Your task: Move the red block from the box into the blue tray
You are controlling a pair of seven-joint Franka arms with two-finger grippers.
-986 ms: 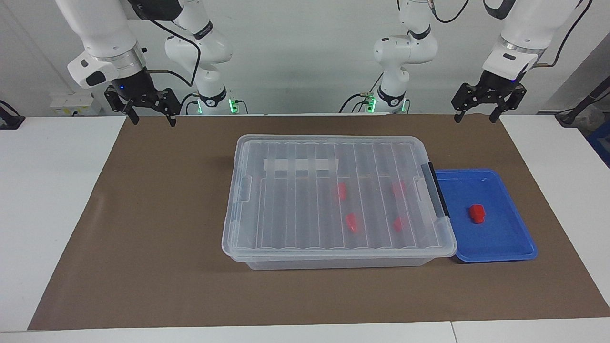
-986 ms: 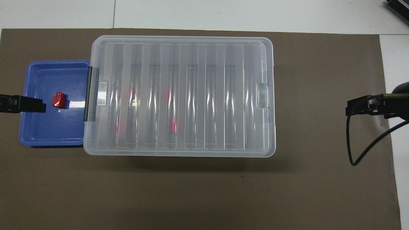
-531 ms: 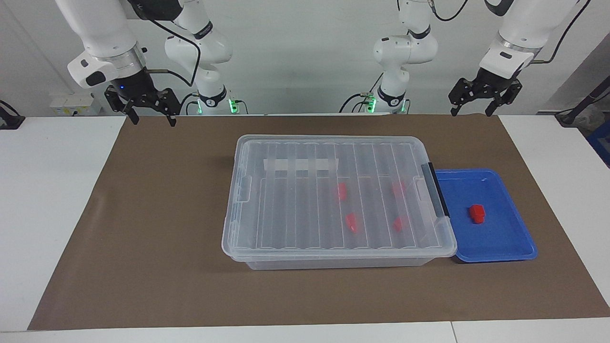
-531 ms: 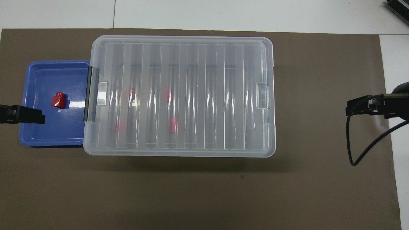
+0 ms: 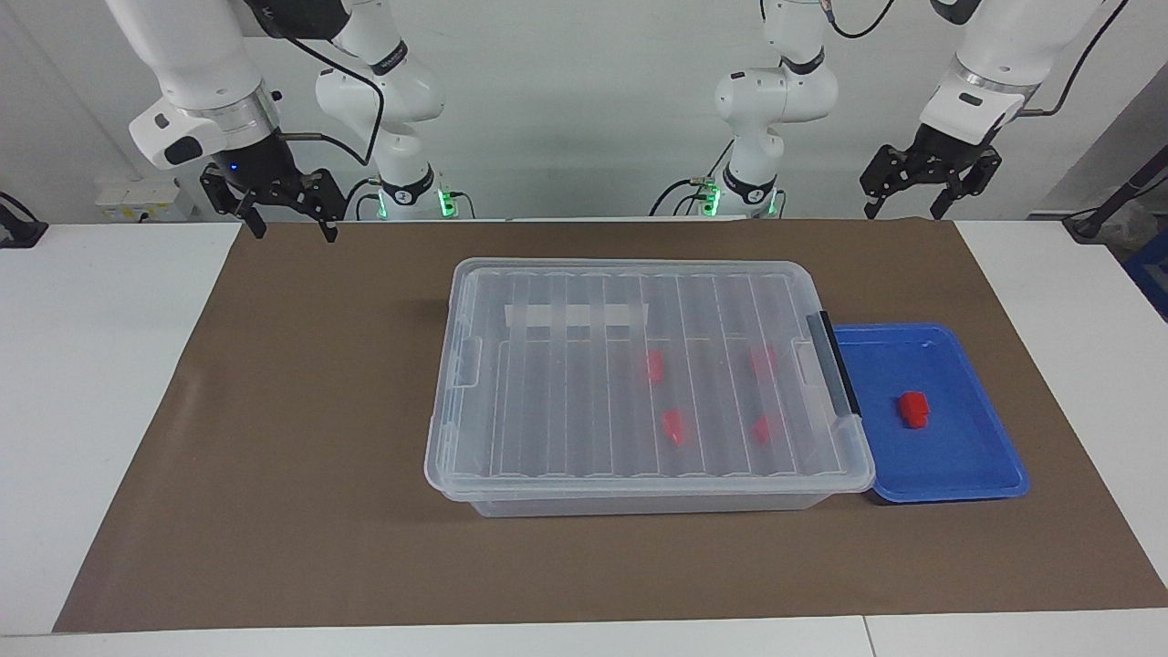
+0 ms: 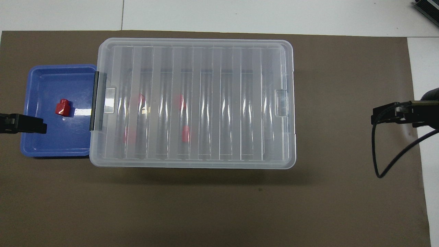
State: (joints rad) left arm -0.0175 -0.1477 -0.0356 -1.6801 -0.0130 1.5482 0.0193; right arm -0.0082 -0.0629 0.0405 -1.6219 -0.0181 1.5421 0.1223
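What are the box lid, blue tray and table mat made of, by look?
Box lid: clear, ribbed plastic; red blocks show blurred through it. Blue tray: likely moulded plastic, glossy; glare on its floor. Table mat: matte brown sheet, maybe paper or felt; no shine.

White jointed arms with silver wrist rings, black cables, green base lights and black pincers.
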